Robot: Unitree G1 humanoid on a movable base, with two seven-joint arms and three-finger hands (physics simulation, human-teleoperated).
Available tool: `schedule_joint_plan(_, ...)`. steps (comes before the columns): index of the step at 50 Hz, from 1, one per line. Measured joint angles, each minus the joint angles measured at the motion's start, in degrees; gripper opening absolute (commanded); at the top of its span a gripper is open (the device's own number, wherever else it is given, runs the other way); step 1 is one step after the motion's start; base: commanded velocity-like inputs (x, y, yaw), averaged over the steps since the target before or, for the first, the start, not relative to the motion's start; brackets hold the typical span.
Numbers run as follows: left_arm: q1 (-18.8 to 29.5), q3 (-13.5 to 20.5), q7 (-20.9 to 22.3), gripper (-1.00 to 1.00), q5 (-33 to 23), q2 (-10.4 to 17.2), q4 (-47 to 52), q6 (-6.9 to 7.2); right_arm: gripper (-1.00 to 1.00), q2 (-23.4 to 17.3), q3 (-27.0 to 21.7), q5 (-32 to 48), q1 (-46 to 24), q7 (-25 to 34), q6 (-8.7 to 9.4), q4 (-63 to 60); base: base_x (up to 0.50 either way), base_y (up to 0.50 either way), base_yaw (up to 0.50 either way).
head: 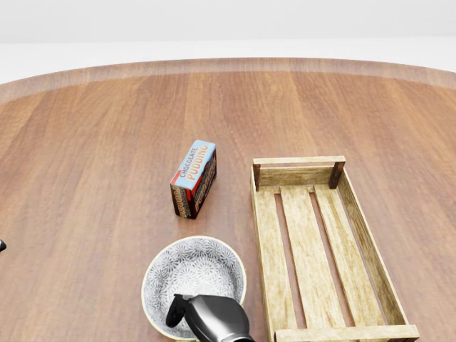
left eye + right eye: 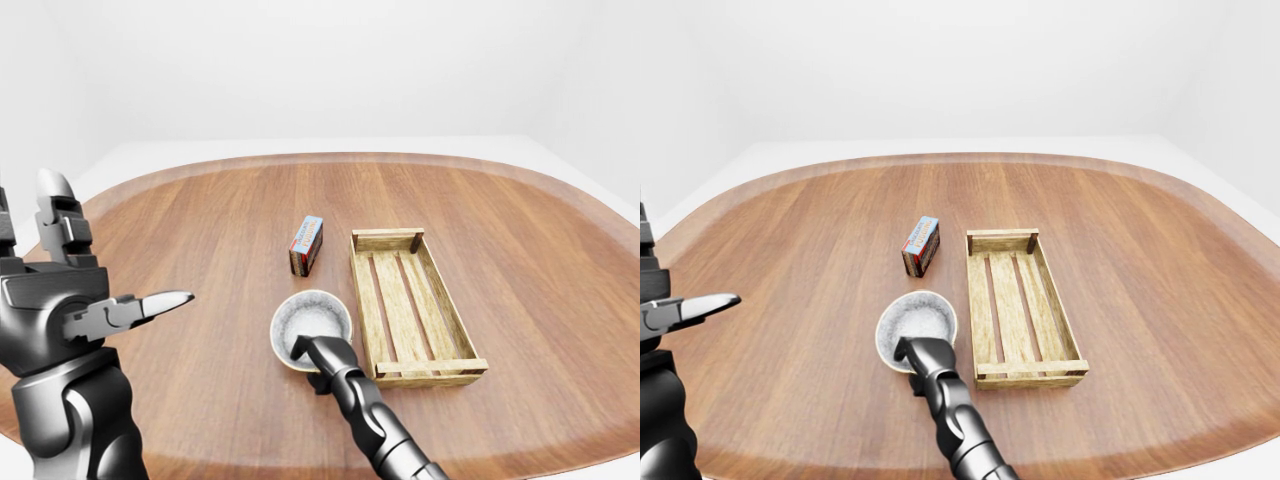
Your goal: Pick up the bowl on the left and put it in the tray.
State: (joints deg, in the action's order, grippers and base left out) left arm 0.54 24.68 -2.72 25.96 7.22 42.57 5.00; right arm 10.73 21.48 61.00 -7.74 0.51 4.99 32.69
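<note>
The patterned grey bowl (image 1: 196, 274) rests on the wooden table, just left of the slatted wooden tray (image 1: 313, 242). My right hand (image 1: 187, 313) lies over the bowl's near rim, and one dark finger (image 1: 174, 313) hooks inside the bowl. The other fingers are hidden under the hand, so the grip is unclear. In the left-eye view my left hand (image 2: 118, 240) is raised at the far left with its fingers spread open. It holds nothing and is well away from the bowl (image 2: 311, 320).
A chocolate pudding box (image 1: 194, 178) lies above the bowl and to the left of the tray's far end. The round table's edge (image 2: 330, 158) curves across the top of the eye views, with white floor beyond it.
</note>
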Motion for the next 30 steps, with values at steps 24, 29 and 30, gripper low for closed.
schedule_joint_plan(24,-0.10,-0.11,-0.24,1.00,0.13,-0.06,0.25,0.00,-1.00,0.44,1.15,1.09,0.34,1.84,0.01,-4.32,0.00,0.00,0.00)
schedule_joint_plan(29,-0.15,-0.16,-0.25,1.00,0.12,-0.12,0.41,0.00,-1.00,0.53,1.89,0.48,0.51,4.92,0.01,-8.20,0.00,0.00,0.00)
schedule_joint_plan(30,-0.15,-0.16,-0.25,1.00,0.13,-0.13,0.43,0.00,-1.00,0.54,2.03,0.49,0.53,5.62,0.01,-9.06,0.00,0.00,0.00)
